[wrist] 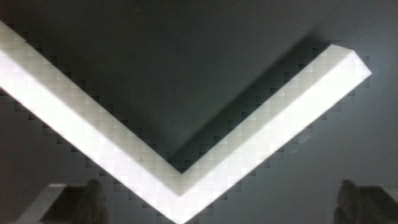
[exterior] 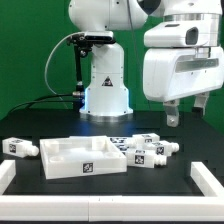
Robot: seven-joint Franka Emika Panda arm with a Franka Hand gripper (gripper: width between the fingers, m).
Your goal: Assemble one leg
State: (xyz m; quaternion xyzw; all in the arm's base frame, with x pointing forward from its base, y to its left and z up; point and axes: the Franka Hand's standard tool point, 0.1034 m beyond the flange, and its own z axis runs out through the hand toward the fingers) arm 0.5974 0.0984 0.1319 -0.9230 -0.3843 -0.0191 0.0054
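1. Several small white legs lay on the black worktop (exterior: 45,125). The leg (exterior: 166,148) closest to the gripper (exterior: 188,114) sat at the outer end of a cluster toward the exterior view's right, with a black-and-white tag on it.
2. The gripper hung in the air above that leg and somewhat further toward the exterior view's right. It was well apart from the leg and touched nothing.
3. In the wrist view the gripper (wrist: 217,198) had its two fingers (wrist: 71,200) spread wide, with nothing pinched between them.
4. Besides the fingers, the wrist view showed only a white rail (wrist: 107,110) bent into a V-shaped corner on a dark surface.
5. The other legs (exterior: 140,152) of the cluster lay just beside the leg, on its side toward the tray-like part (exterior: 65,165). I could not tell whether they touched one another.
6. A lone leg (exterior: 20,147) lay on the far side of the tray-like part, toward the exterior view's left and well apart from the gripper.
7. The tray-like part was a shallow open white box with a tag on its near wall. It rested flat between the lone leg and the cluster.
8. A white border (exterior: 110,210) ran along the near edge of the worktop and up both sides.
9. The white robot base (exterior: 105,90) stood behind the parts, in front of a green backdrop.
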